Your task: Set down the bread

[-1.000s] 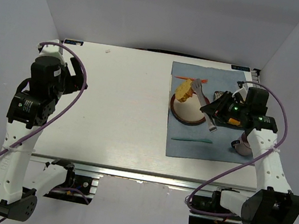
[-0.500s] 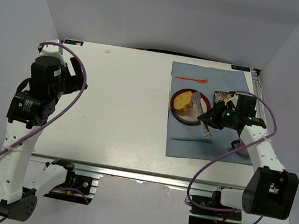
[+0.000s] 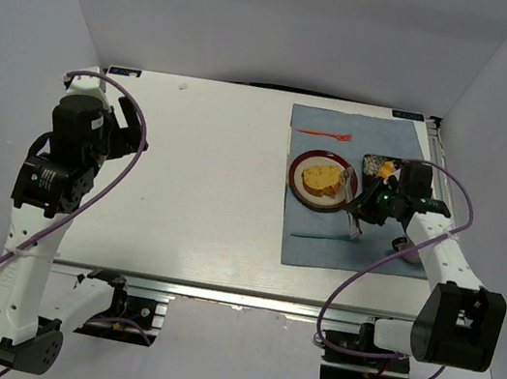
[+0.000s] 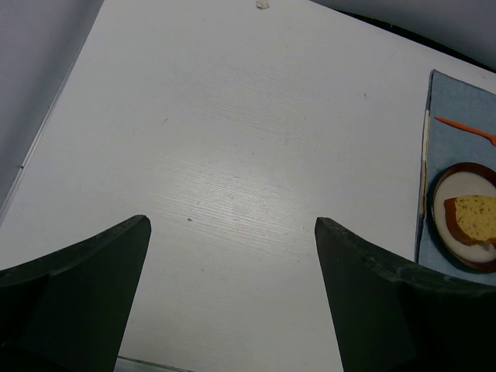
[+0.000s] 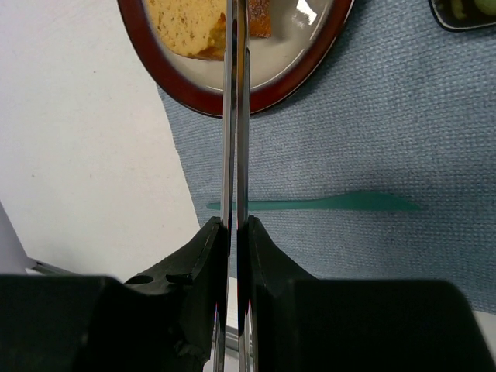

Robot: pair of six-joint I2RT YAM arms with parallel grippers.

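The bread (image 3: 320, 177) lies flat on the red-rimmed plate (image 3: 295, 183), which sits on the blue cloth. My right gripper (image 3: 372, 200) is shut on metal tongs (image 3: 351, 189) just right of the plate. In the right wrist view the gripper (image 5: 236, 229) squeezes the tongs' blades (image 5: 235, 116) nearly together. They run over the plate rim (image 5: 180, 87) to the edge of the bread (image 5: 184, 28). My left gripper (image 3: 130, 125) is raised at the far left, open and empty (image 4: 232, 232). The bread (image 4: 474, 218) also shows in its view.
A blue cloth (image 3: 321, 253) covers the right side of the table. On it lie an orange fork (image 3: 322, 134), a teal knife (image 3: 325, 234) and a black tray with food (image 3: 376, 162). A small cup (image 3: 410, 247) stands by the right arm.
The bread was held up in the tongs over the plate; now it lies flat on the plate. My right gripper has dropped with the tongs. The left arm has not moved.
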